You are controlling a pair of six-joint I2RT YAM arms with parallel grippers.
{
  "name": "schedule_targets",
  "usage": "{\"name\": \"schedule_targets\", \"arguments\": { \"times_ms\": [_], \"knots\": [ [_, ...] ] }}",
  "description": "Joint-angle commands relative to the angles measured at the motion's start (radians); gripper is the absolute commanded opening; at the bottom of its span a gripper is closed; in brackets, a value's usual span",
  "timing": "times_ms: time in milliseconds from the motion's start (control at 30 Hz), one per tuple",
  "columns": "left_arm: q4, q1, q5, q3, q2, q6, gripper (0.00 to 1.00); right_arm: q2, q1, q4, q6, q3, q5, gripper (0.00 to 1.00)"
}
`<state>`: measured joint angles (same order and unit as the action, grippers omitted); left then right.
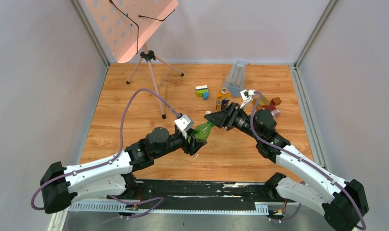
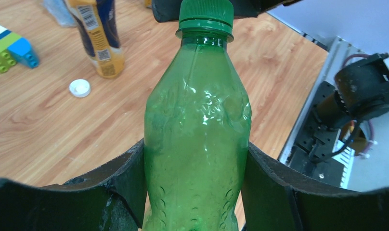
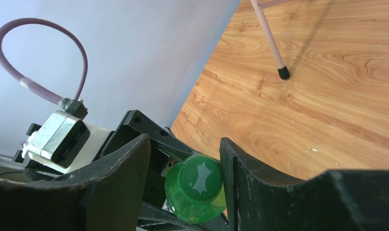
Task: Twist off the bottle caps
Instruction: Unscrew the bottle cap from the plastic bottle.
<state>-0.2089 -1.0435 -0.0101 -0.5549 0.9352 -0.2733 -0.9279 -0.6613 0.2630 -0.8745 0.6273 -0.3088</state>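
My left gripper (image 2: 197, 161) is shut on the body of the green bottle (image 2: 197, 106), which it holds tilted above the table. The bottle's green cap (image 3: 200, 178) sits on its neck. My right gripper (image 3: 185, 144) is open around that cap: one finger (image 3: 231, 163) touches the cap's edge, and the other stands off with a gap. In the top view the right gripper (image 1: 215, 119) meets the bottle's neck. An amber bottle with a yellow label (image 1: 223, 99) stands uncapped behind. A loose white cap (image 2: 80, 88) lies on the wood.
Toy bricks (image 1: 202, 91) and a tall clear bluish container (image 1: 236, 77) are at the back. A reddish block (image 1: 276, 101) and a red-labelled bottle (image 1: 272, 111) lie behind the right arm. A pink tripod stand (image 1: 149, 72) occupies the back left.
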Motion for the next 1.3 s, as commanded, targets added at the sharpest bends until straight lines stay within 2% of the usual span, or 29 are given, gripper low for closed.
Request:
{"name": "schedule_targets", "arguments": {
  "times_ms": [0,133,233,300,500,600,767,833,933,1100,1267],
  "knots": [
    [-0.020,-0.005,-0.123,-0.055,0.000,0.030,0.00,-0.009,-0.025,0.007,-0.050,0.024,0.072,0.56],
    [-0.019,-0.007,-0.137,-0.055,0.003,0.029,0.00,-0.015,-0.027,0.005,-0.064,0.014,0.093,0.55],
    [-0.021,-0.009,-0.148,-0.051,0.004,0.029,0.00,-0.020,-0.029,0.005,-0.067,0.013,0.100,0.49],
    [-0.022,-0.009,-0.149,-0.053,0.005,0.029,0.00,-0.024,-0.029,0.004,-0.066,0.017,0.100,0.40],
    [-0.023,-0.009,-0.150,-0.054,0.010,0.030,0.00,-0.046,-0.029,0.008,-0.067,0.022,0.087,0.23],
    [-0.021,-0.010,-0.152,-0.054,0.013,0.029,0.00,-0.049,-0.031,0.012,-0.052,0.020,0.089,0.02],
    [-0.038,-0.006,-0.126,-0.042,0.000,0.030,0.00,-0.046,-0.030,0.088,0.060,0.009,-0.004,0.00],
    [-0.039,0.022,-0.062,-0.038,-0.008,0.007,0.00,-0.038,-0.029,0.129,0.102,-0.008,-0.052,0.00],
    [-0.098,0.123,0.148,0.000,-0.022,-0.056,0.00,-0.023,-0.026,0.208,0.131,-0.040,-0.137,0.00],
    [-0.338,0.279,0.464,0.085,-0.047,-0.219,0.00,-0.004,-0.010,0.346,0.144,-0.071,-0.307,0.00],
    [-0.550,0.342,0.631,0.133,-0.027,-0.334,0.00,0.001,0.015,0.462,0.143,-0.076,-0.492,0.00]
  ]
}}
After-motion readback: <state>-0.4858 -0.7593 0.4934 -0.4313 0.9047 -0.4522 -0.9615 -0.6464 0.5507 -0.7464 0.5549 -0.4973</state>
